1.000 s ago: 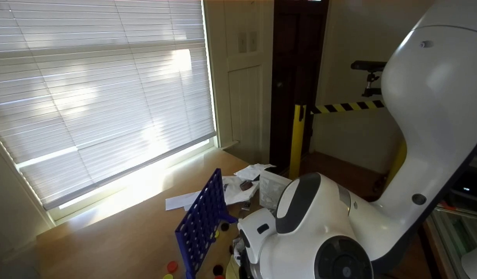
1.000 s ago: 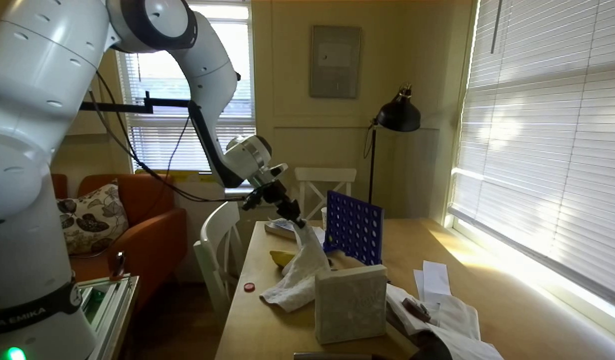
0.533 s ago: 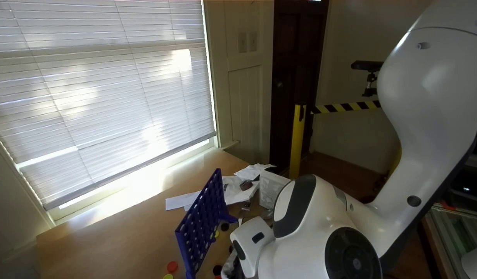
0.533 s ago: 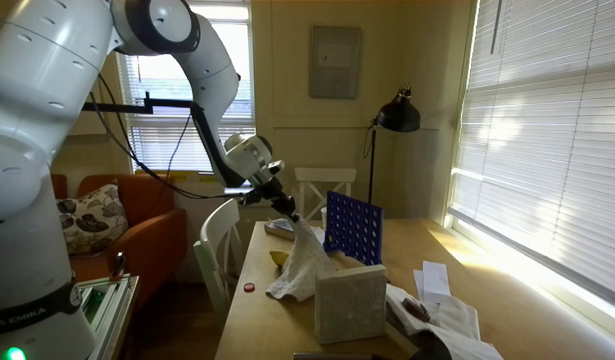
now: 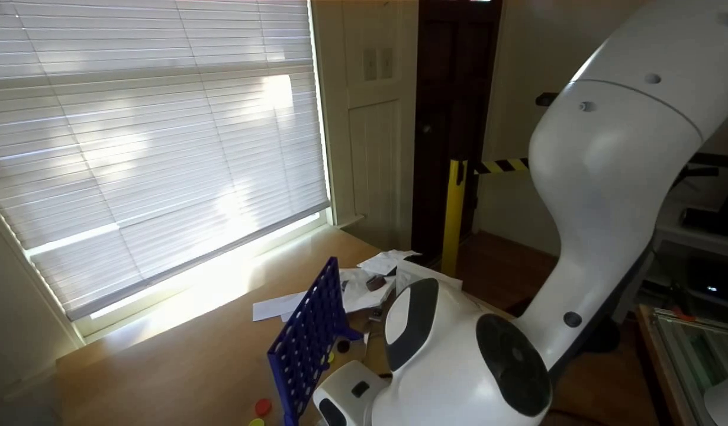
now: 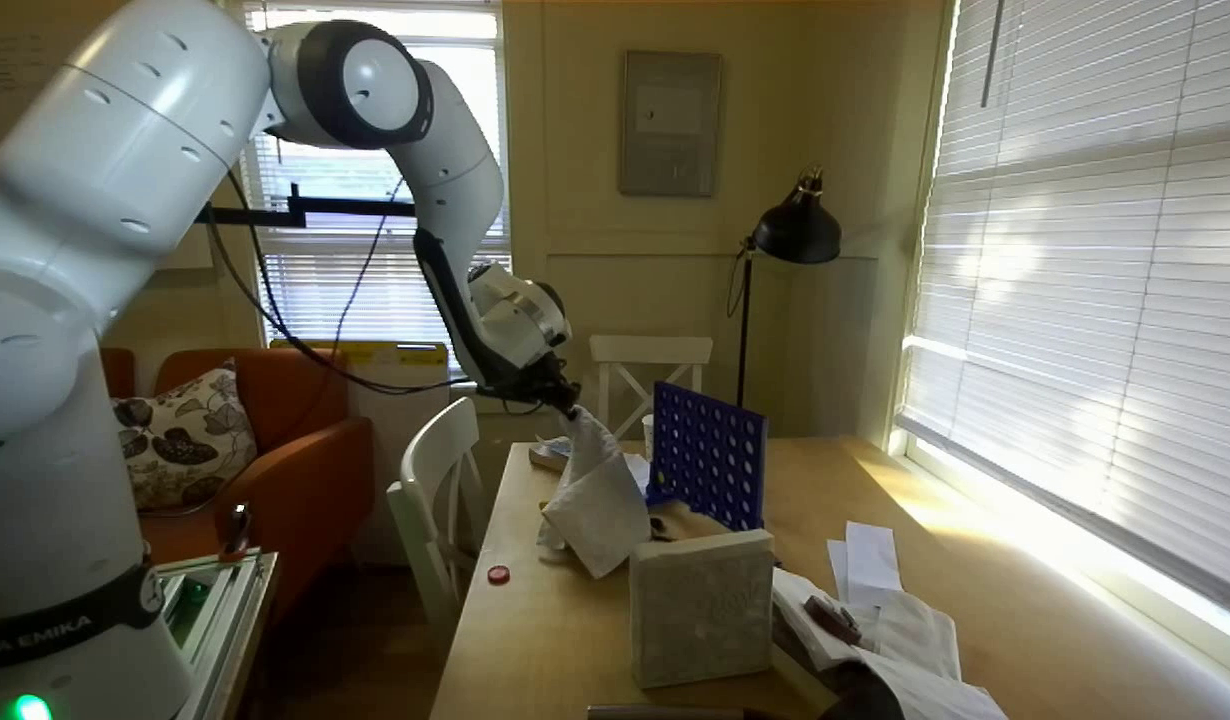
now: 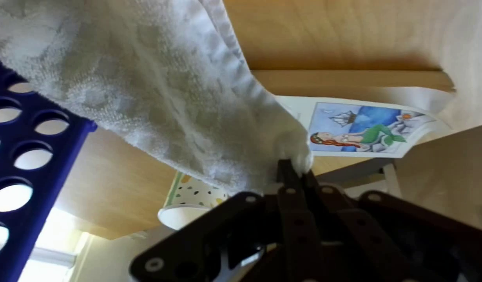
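One end of the towel (image 7: 178, 94) sits pinched in the gripper (image 7: 299, 172); move slowly, keeping its hanging folds clear of the blue board (image 7: 41, 178).

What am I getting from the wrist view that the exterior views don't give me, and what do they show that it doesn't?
Only in the wrist view: the mermaid picture, and the dotted pattern on the cup.

Only in exterior views: the black lamp, the orange armchair, the pale block and a yellow post.

Shared: the blue holed frame and the table show in all three. The gripper, shut on the white towel, shows in the wrist view and an exterior view.
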### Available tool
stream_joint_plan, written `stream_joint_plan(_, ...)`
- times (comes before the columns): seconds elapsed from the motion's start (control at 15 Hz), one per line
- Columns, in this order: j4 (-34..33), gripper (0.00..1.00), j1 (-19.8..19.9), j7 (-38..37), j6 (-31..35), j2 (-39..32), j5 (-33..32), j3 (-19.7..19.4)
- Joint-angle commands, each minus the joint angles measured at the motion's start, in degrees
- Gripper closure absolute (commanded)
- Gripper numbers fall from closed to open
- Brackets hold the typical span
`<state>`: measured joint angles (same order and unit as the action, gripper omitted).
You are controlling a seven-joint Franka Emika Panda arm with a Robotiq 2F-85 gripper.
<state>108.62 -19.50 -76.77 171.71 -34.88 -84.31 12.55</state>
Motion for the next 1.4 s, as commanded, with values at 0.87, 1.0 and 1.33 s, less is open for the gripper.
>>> stream_joint_plan(0.87,11.35,0.09,1.97,-2.74,-14.23,8.82,5.76,0.48)
stream_joint_plan(1.0,15.24,0.0,1.98,-3.85,-19.99,12.19,7.57,0.75)
stream_joint_plan(1.33,28.23,0.0,5.02,-10.82,-24.53,20.63,11.6,-1.11)
